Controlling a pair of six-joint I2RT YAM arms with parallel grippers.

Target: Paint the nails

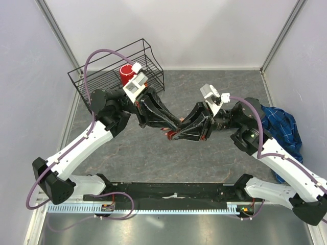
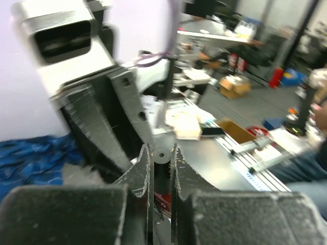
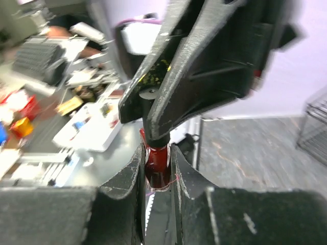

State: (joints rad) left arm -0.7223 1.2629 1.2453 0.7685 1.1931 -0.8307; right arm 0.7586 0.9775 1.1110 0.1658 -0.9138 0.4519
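My two grippers meet above the middle of the table. My right gripper (image 1: 176,134) (image 3: 156,153) is shut on a small dark red polish bottle (image 3: 157,167). My left gripper (image 1: 171,125) (image 2: 161,152) is shut on the bottle's black cap (image 2: 162,162), directly above the bottle. In the right wrist view the left gripper's fingers (image 3: 168,97) clamp the cap just over the red glass. The blue plaid cuff (image 1: 280,126) lies at the right behind my right arm. The fake hand's nails peek out beneath the grippers in the top external view.
A black wire basket (image 1: 107,71) stands at the back left with a red cup (image 1: 124,72) in it. The blue plaid cloth also shows in the left wrist view (image 2: 30,158). Pale walls close in the table on three sides.
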